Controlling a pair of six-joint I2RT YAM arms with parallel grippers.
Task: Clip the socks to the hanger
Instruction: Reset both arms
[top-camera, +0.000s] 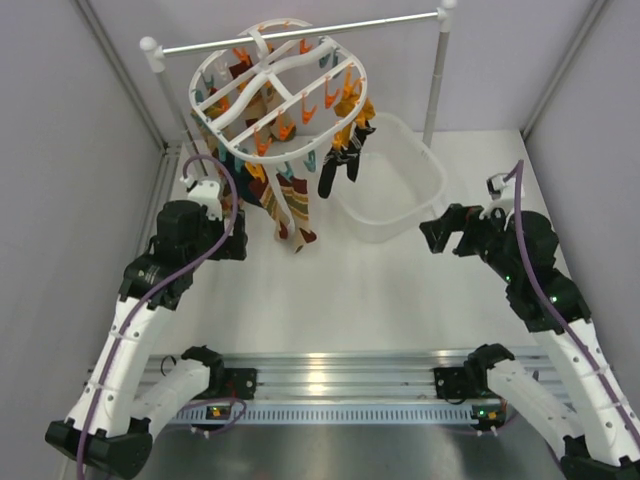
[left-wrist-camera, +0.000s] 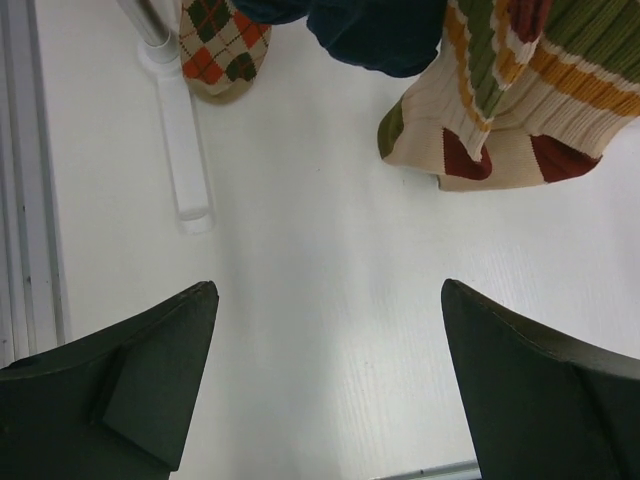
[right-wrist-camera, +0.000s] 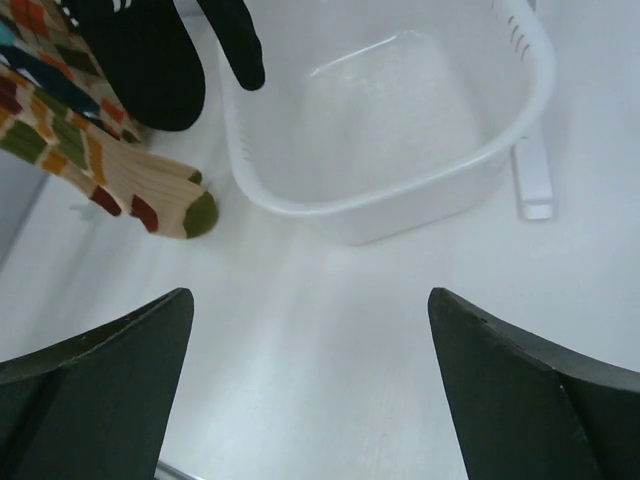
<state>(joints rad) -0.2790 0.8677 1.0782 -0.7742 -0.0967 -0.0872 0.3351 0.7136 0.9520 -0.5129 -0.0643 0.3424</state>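
Orange argyle sock (left-wrist-camera: 222, 50), both wrist views

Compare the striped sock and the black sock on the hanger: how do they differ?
Colour: the striped sock is cream with red, green and orange bands; the black sock has white markings and an orange upper part.
Drop: the striped sock hangs lower than the black sock.
Place: the black sock hangs next to the tub, the striped sock nearer the left arm.
Both hang from the hanger.
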